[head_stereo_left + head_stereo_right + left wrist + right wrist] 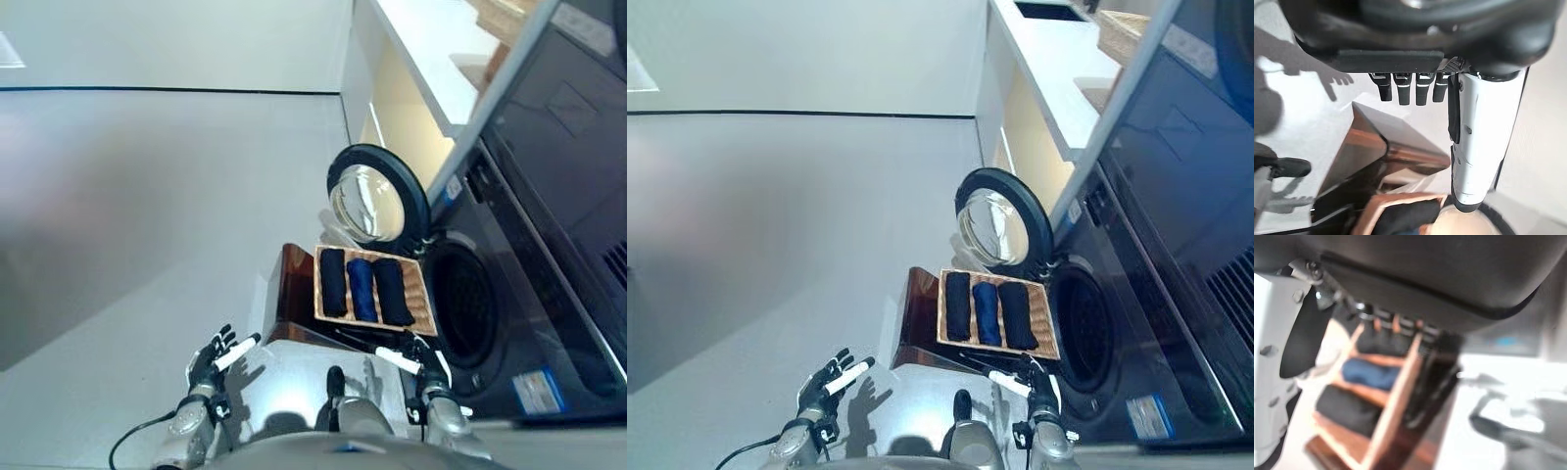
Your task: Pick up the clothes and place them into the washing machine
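Observation:
Three rolled clothes lie side by side in a wicker tray (421, 299) on a brown stand: a black roll (334, 282), a blue roll (361, 290) and another black roll (393, 292). The blue roll (1369, 373) also shows in the right wrist view. The washing machine's drum (468, 304) gapes just right of the tray, its round glass door (370, 199) swung open beyond the tray. My left hand (214, 360) hangs open, low and left of the stand. My right hand (423, 362) is open just in front of the tray, holding nothing.
The brown stand (292, 299) under the tray rises from the pale floor. A white counter (431, 49) and cabinet run along the far right, above the dark machine front (549, 284). Grey floor spreads to the left.

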### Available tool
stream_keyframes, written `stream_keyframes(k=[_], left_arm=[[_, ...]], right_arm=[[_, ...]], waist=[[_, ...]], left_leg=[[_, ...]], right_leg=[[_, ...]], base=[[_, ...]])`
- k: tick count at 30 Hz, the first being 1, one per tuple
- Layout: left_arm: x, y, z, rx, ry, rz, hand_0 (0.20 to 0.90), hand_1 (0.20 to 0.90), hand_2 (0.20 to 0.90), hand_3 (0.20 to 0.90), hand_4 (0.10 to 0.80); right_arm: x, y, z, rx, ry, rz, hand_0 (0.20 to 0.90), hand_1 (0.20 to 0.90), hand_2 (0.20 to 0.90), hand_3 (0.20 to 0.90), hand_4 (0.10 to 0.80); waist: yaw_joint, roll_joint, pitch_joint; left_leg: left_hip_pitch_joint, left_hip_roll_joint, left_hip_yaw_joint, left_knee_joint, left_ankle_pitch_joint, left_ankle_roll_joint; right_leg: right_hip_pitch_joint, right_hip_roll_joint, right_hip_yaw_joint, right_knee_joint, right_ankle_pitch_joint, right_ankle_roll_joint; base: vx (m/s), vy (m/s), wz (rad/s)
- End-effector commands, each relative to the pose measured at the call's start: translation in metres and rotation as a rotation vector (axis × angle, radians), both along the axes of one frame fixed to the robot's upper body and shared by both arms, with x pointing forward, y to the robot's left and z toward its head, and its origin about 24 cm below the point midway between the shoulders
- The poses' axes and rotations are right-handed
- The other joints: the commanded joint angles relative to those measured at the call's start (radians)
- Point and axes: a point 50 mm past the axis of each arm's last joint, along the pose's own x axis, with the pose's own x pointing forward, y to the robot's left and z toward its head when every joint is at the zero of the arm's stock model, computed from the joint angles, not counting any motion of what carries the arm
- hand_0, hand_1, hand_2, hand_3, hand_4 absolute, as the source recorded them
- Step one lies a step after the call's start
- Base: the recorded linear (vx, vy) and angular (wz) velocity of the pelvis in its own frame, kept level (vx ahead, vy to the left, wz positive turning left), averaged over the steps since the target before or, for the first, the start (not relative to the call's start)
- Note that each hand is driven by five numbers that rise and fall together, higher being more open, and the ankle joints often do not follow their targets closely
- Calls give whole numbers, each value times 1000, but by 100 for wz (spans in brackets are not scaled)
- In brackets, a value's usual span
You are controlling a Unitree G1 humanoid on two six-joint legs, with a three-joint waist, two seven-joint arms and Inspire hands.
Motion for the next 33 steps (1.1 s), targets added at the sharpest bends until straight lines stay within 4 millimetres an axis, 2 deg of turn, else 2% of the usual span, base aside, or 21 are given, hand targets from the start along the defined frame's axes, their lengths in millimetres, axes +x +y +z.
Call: stream_keyframes(k=[1,7,13,16,19,21,22,25,26,27,29,31,33], left_arm=[[32,12,27,48,-199,3,900,900,900,900,800],[42,4,30,42,-221,-9,900,900,900,900,800],[51,-3,33,37,-240,-22,900,900,900,900,800],[55,0,37,38,-260,3,900,900,900,900,800],[60,-4,40,31,-277,-9,900,900,900,900,800],[59,-6,41,23,-280,-14,900,900,900,900,800],[59,-6,41,24,-280,-14,900,900,900,900,800],[59,-5,41,25,-280,-24,900,900,900,900,800],[58,-5,41,23,-280,-21,900,900,900,900,800],[58,-4,41,27,-276,-11,900,900,900,900,800],[59,-4,41,34,-273,-8,900,900,900,900,800],[60,-4,42,38,-274,-7,900,900,900,900,800],[59,-5,41,43,-272,-15,900,900,900,900,800]], right_arm=[[50,1,38,-8,-267,-2,900,900,900,900,800],[55,-1,42,-22,-289,-3,900,900,900,900,800],[47,-4,37,-28,-266,-15,900,900,900,900,800],[51,-3,37,-35,-258,1,900,900,900,900,800],[51,-6,37,-46,-253,-2,900,900,900,900,800],[51,-9,35,-64,-238,-8,900,900,900,900,800],[51,-9,35,-64,-238,-8,900,900,900,900,800],[55,-10,38,-67,-258,-16,900,900,900,900,800],[56,-10,40,-71,-264,-18,900,900,900,900,800],[59,-10,41,-75,-273,-29,900,900,900,900,800],[61,-8,42,-70,-279,-30,900,900,900,900,800],[60,-7,41,-72,-277,-34,900,900,900,900,800],[58,-8,39,-75,-267,-39,900,900,900,900,800]], waist=[[0,-36,4],[-12,4,14],[-27,31,-3],[-18,27,-7],[-12,9,-9],[-3,-5,-7],[-4,-4,-7],[30,-51,28],[40,-62,36],[58,-83,51],[83,-93,67],[97,-93,79],[111,-80,80]], left_leg=[[137,18,74,-43,30,-76],[111,41,86,2,59,-102],[111,88,85,40,185,-142],[108,112,113,71,251,-167],[82,123,128,160,281,-163],[12,138,121,306,351,-167],[8,140,119,313,348,-168],[-117,106,79,557,414,-153],[-149,105,86,588,411,-144],[-230,127,116,563,387,-120],[-306,151,129,497,346,-103],[-319,162,126,479,328,-105],[-346,183,123,332,347,-125]], right_leg=[[-42,-47,7,9,54,142],[-58,-38,4,47,11,121],[-37,16,14,49,-36,93],[-42,37,-23,78,-59,78],[-9,55,-17,73,-97,63],[35,72,5,73,-128,32],[35,72,4,74,-129,31],[98,71,44,49,-130,-4],[114,67,47,43,-134,-7],[136,51,60,35,-139,-2],[158,52,86,31,-149,4],[173,55,102,32,-157,9],[200,63,131,21,-173,22]], base=[[88,-110,16],[36,-67,8],[80,-95,-1],[93,-117,-15],[104,-159,-30],[99,-191,-11],[73,-167,-8],[88,-212,-2],[149,-175,-27],[165,-96,-29],[151,-5,-10],[134,43,-15],[223,105,-58]])
